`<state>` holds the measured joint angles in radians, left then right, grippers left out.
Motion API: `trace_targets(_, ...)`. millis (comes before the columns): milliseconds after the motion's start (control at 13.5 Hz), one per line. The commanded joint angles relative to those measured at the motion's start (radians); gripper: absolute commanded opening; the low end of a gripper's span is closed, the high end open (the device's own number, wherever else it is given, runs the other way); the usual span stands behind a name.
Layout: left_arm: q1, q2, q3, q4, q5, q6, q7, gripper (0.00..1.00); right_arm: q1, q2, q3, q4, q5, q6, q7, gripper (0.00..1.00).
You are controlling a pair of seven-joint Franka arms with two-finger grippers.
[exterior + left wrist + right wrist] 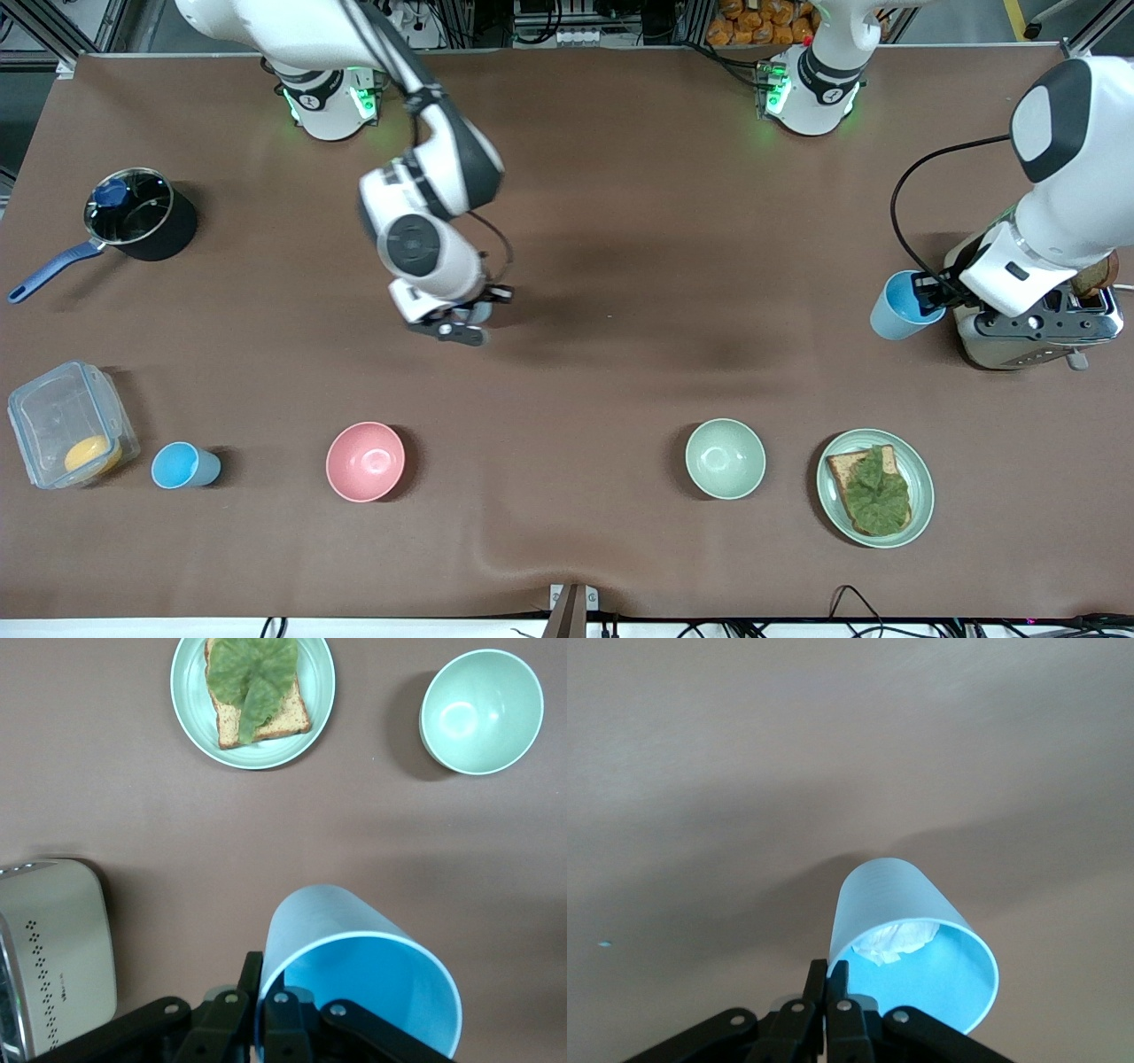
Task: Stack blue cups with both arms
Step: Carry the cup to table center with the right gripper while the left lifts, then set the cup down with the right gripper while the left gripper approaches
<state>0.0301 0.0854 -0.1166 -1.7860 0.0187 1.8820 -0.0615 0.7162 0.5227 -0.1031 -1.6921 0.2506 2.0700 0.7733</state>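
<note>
My left gripper (927, 296) is shut on the rim of a blue cup (895, 307), one finger inside and one outside, holding it tilted over the table beside the toaster. In the left wrist view this cup (354, 979) fills the foreground at the gripper (262, 997). My right gripper (459, 321) is over the table's middle, shut on the rim of a second blue cup (908, 935) with crumpled white paper (899, 942) inside; the gripper (833, 985) pinches its wall. A third blue cup (183, 466) stands on the table beside the plastic box.
A toaster (1036, 332) stands under the left wrist. A plate with toast and lettuce (875, 487), a pale green bowl (725, 458) and a pink bowl (365, 461) sit nearer the front camera. A plastic box (66, 425) and a pot (137, 217) are at the right arm's end.
</note>
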Motion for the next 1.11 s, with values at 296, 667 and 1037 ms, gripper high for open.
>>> trace_targets(296, 0.010, -0.046, -0.014, 0.013, -0.012, -0.055, -0.003, 0.00, 0.063, 0.143, -0.010, 0.137, 0.019, 0.064, 0.115, 0.00)
trace_targets(667, 0.001, -0.046, -0.018, 0.019, -0.020, -0.069, -0.008, 0.00, 0.063, 0.137, -0.010, 0.149, 0.015, 0.062, 0.110, 1.00)
trace_targets(1037, -0.005, -0.027, -0.070, 0.094, -0.088, -0.104, -0.076, 0.00, -0.039, 0.090, -0.014, 0.267, 0.013, -0.169, 0.078, 1.00)
